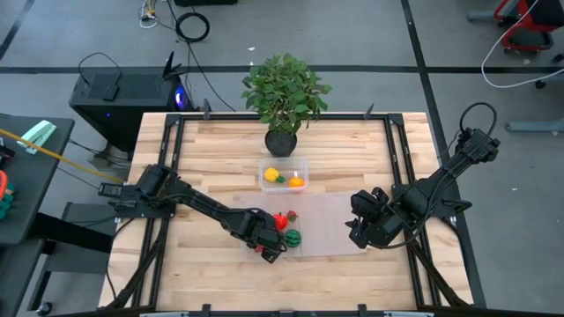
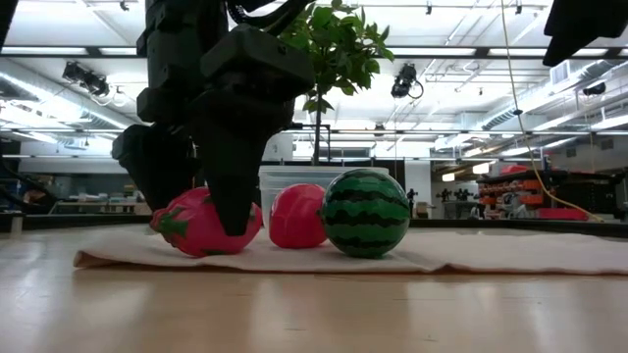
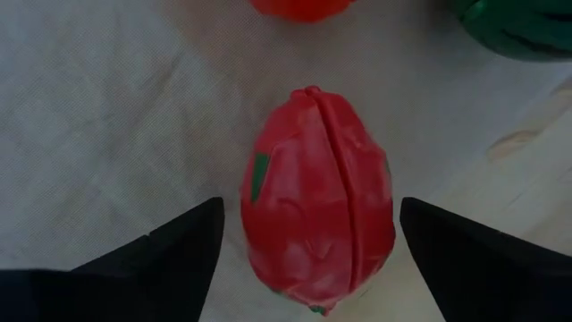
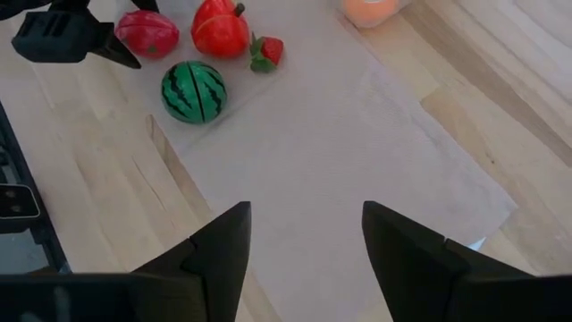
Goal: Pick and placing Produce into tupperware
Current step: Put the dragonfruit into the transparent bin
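Note:
A pink-red toy fruit (image 3: 317, 192) lies on its side on the whitish mat (image 1: 330, 220). My left gripper (image 3: 311, 255) points down over it, open, one finger on each side with a narrow gap showing. Next to it on the mat are a red fruit (image 2: 297, 216), a striped green watermelon (image 2: 365, 212) and a small strawberry (image 4: 268, 51). The clear tupperware (image 1: 284, 173) stands farther back and holds yellow, orange and green pieces. My right gripper (image 4: 307, 233) hangs open above the mat's right part, holding nothing.
A leafy potted plant (image 1: 284, 88) stands at the table's far edge, just behind the tupperware. Bare wooden table (image 1: 203, 150) lies left of and behind the mat. Black frame rails run along the table's sides.

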Motion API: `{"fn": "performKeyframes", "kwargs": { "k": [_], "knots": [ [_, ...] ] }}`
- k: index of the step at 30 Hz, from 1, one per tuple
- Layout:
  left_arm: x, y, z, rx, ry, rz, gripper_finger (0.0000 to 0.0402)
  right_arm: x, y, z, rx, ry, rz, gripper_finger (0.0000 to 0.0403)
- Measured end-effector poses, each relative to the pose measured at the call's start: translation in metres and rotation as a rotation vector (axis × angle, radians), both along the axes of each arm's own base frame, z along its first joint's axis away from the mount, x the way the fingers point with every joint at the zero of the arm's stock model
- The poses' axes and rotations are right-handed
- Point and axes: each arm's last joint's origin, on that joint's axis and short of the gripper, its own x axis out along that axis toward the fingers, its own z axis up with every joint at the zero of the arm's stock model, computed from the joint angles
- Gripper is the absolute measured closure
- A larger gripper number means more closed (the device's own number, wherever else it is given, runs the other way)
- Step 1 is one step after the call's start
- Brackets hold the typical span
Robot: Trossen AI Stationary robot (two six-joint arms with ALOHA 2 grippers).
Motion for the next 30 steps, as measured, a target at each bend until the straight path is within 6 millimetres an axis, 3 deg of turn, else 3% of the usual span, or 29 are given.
{"fn": "performKeyframes", "kwargs": {
  "k": [22, 30],
  "knots": [
    [0.0000, 0.0000, 0.0001, -0.004, 0.001, -0.001, 0.0154, 0.0001, -0.0004, 0.0001, -0.011, -0.008, -0.005, 0.0182],
    [-0.0009, 0.0003, 0.0052, -0.029, -0.003, -0.005, 0.0156, 0.0001, -0.0004, 0.0001, -0.012, -0.008, -0.005, 0.0182]
  ]
}}
